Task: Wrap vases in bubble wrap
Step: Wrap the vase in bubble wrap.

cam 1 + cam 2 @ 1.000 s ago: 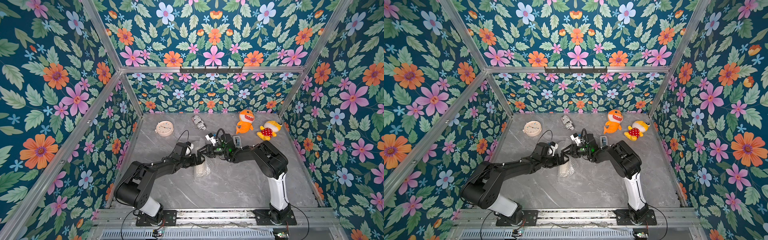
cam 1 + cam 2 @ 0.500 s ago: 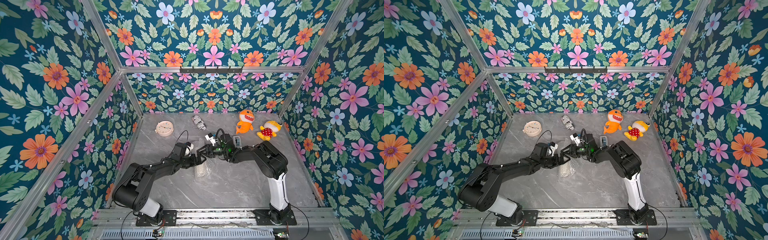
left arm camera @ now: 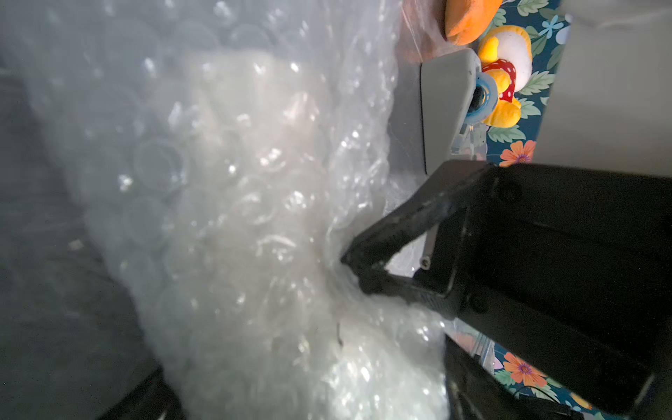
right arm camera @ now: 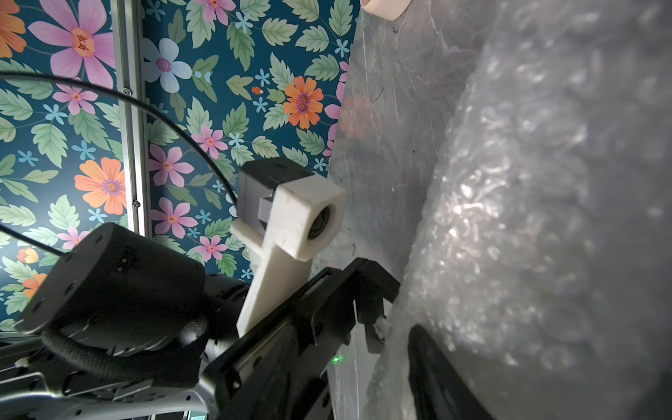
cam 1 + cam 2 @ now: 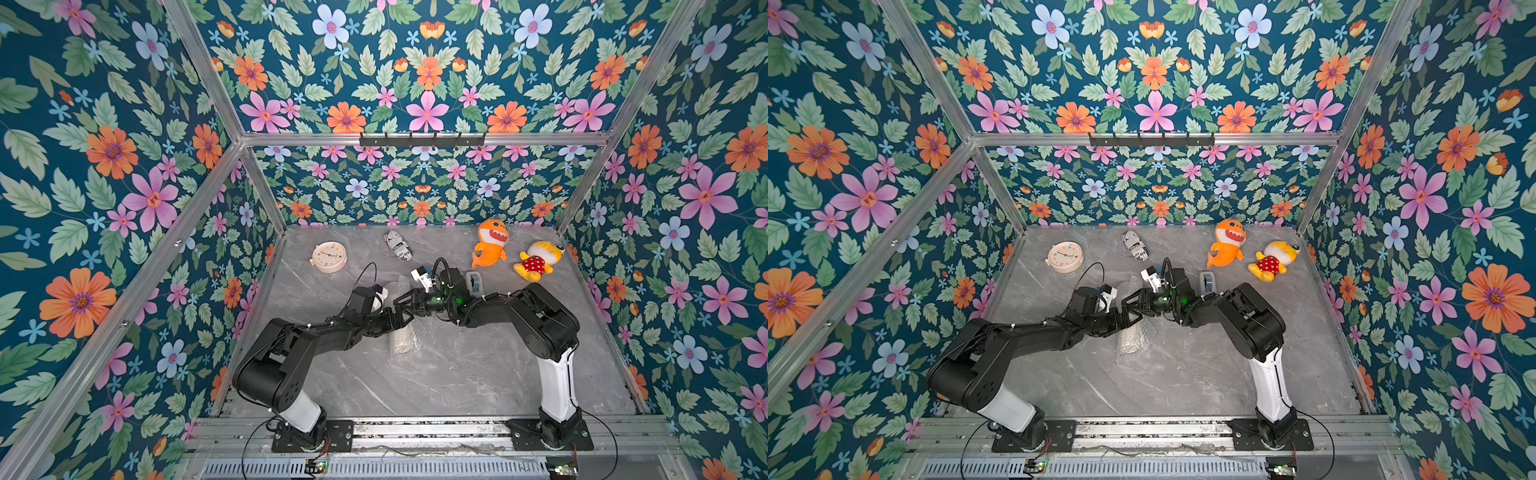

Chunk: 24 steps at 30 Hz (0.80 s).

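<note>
On the counter (image 5: 457,374), near its middle, the wrap (image 5: 401,340) is already rolled round the vase (image 3: 254,182), which shows only as a cream mass through the bubbles. The task looks well advanced; what seems left is closing the loose edge and the ends. The bundle lies flat, its long axis running far to near in both top views. Which end is the rim cannot be told. The right fingers (image 3: 400,225) rest part open against the wrap. The left fingers (image 4: 374,287) touch the bundle, but they are wide apart, not clamped.
</note>
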Tool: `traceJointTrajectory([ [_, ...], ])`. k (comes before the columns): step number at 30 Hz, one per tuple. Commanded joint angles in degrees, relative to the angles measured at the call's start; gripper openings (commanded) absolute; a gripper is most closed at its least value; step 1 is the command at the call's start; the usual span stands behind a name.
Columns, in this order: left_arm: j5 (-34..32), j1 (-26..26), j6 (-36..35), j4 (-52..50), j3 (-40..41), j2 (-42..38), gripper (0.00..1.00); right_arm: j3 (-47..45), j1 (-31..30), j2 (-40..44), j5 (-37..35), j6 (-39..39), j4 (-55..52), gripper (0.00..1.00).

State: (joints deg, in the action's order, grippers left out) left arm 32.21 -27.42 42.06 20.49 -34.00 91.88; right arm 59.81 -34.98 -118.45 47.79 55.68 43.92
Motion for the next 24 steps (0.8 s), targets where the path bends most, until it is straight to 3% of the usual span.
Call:
traceJointTrajectory([
  [1, -1.3, -0.1, -0.3, -1.9, 0.3, 1.0, 0.79, -0.1, -0.3, 0.6, -0.2, 0.1, -3.1, 0.51],
  [4, -1.4, -0.1, -0.5, -2.2, 0.5, 0.8, 0.67, 0.3, -0.3, 1.7, -0.2, -1.4, -5.7, 0.52],
  [8, -1.6, -0.1, -1.3, -3.2, 0.4, 0.6, 0.61, 1.2, -0.2, 4.1, -1.2, -5.3, -11.6, 0.53],
  [15, -1.0, -0.1, -2.0, -3.3, 0.6, 1.6, 0.58, 1.8, 1.6, 9.2, -3.6, -12.4, -22.3, 0.58],
  [20, -0.4, -0.1, -2.5, -3.0, 0.5, 1.6, 0.57, 0.2, 6.5, 14.2, -4.6, -16.7, -29.8, 0.59],
  [24, 0.3, -0.1, -2.9, -3.0, 0.3, 1.2, 0.56, 0.4, 8.9, 17.4, -7.5, -22.9, -38.4, 0.51],
])
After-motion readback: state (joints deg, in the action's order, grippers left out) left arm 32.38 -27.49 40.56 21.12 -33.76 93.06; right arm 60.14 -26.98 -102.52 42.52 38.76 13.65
